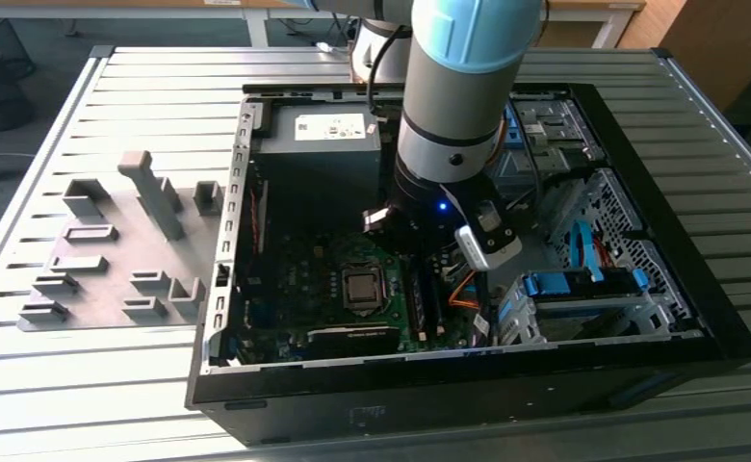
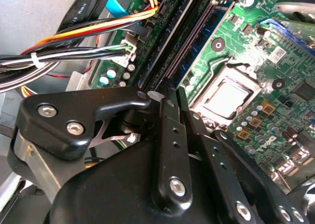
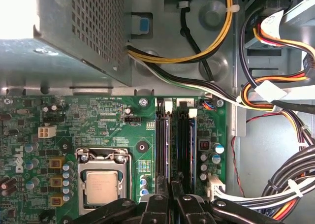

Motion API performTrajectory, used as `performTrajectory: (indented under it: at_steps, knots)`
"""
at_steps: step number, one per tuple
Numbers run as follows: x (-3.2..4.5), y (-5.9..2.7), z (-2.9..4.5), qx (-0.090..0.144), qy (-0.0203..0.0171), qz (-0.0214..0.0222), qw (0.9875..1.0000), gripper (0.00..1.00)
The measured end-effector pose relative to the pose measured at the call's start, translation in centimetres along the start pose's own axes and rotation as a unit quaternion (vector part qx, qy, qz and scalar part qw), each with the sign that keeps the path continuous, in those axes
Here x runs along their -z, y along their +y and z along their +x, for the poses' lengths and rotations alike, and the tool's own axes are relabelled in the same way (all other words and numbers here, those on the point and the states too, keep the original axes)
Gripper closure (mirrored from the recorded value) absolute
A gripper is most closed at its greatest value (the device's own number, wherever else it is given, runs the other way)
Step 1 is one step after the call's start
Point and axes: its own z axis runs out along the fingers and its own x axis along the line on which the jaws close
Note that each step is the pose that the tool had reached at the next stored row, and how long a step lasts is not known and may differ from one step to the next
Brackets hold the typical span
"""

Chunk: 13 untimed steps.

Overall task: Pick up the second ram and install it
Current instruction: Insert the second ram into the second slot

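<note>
Blue-green second ram sits edge-up along its slot, end effector pinched together above it.

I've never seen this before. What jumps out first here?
A robot arm reaches down into an open computer case on a slatted metal table. Its gripper sits over the memory slots, beside the processor on the green motherboard.
</note>
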Motion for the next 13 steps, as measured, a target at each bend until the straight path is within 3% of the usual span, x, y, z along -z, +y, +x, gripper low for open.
performTrajectory:
  at_steps: [13]
  knots:
    - [-0.2,0.0,-0.06,-0.004,0.0,-0.0001,1.0,0.86]
